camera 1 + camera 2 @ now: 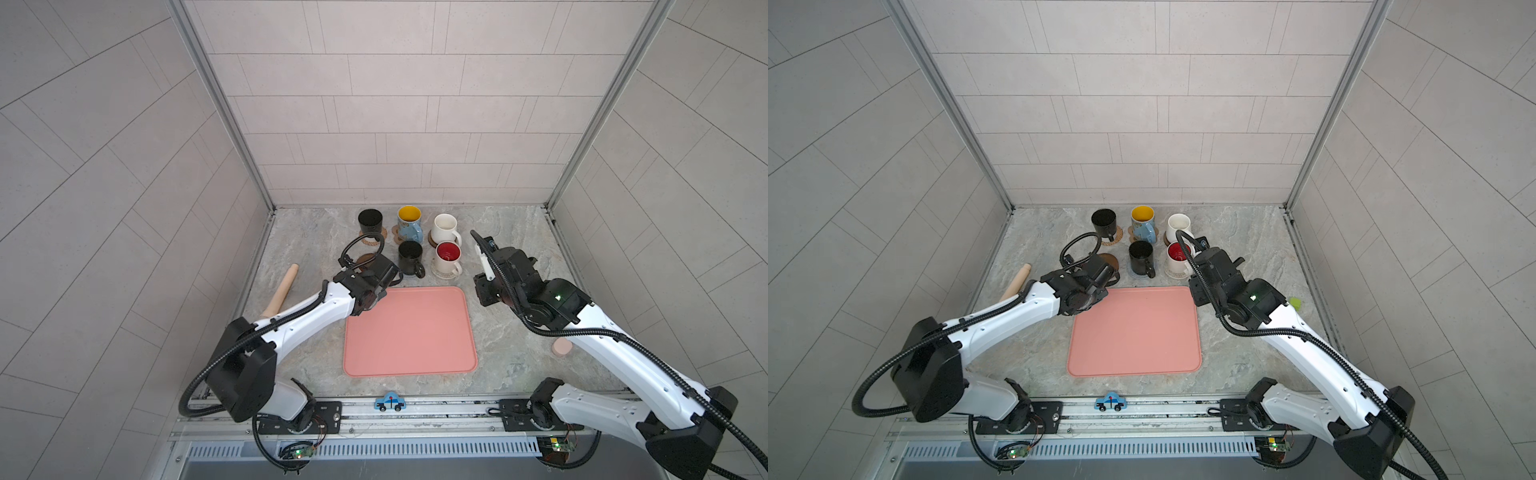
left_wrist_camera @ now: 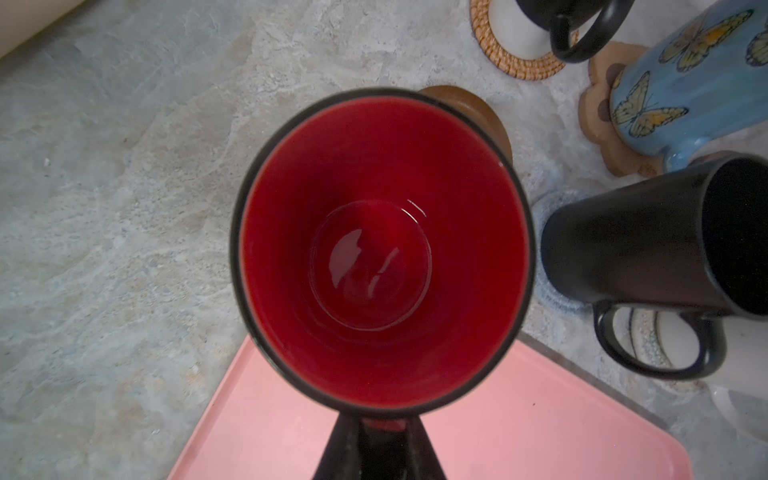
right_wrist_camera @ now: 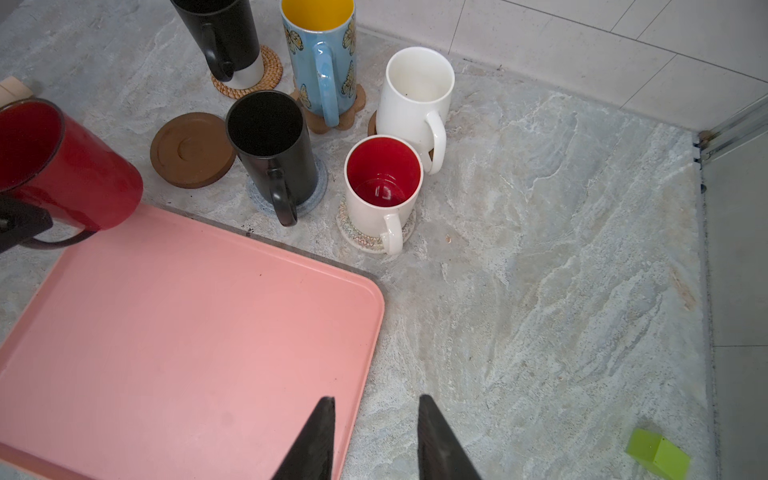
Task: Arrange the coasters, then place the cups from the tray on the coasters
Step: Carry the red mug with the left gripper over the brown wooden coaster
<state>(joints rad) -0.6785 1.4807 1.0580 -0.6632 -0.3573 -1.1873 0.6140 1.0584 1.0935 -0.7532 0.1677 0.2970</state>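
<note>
A grey marbled table [image 1: 519,266] stands inside pale tiled walls, with the pink tray [image 1: 409,332] lying flat toward its front edge. The left gripper [image 2: 380,428] is clamped on the handle of the red cup [image 2: 382,249]. That cup hangs at the tray's back left corner, just beside the bare brown coaster [image 3: 191,149]; I cannot tell whether it touches anything below. The right gripper [image 3: 376,401] hovers over the tray's right rim near the back right corner, its fingers apart and holding nothing.

Five cups stand upright near the table's back edge, each on a coaster. In the back row are the far black cup [image 3: 220,33] on the woven coaster [image 3: 270,79], the blue cup [image 3: 320,54] on the paw-shaped coaster [image 3: 313,124], and the white cup [image 3: 415,95] on the second brown coaster [image 3: 372,122]. In front of them are the near black cup [image 3: 270,145] on the grey-blue coaster [image 3: 257,195] and the red-lined white cup [image 3: 382,187] on the cream coaster [image 3: 353,232]. A rolling pin [image 1: 282,291] lies by the left edge.
</note>
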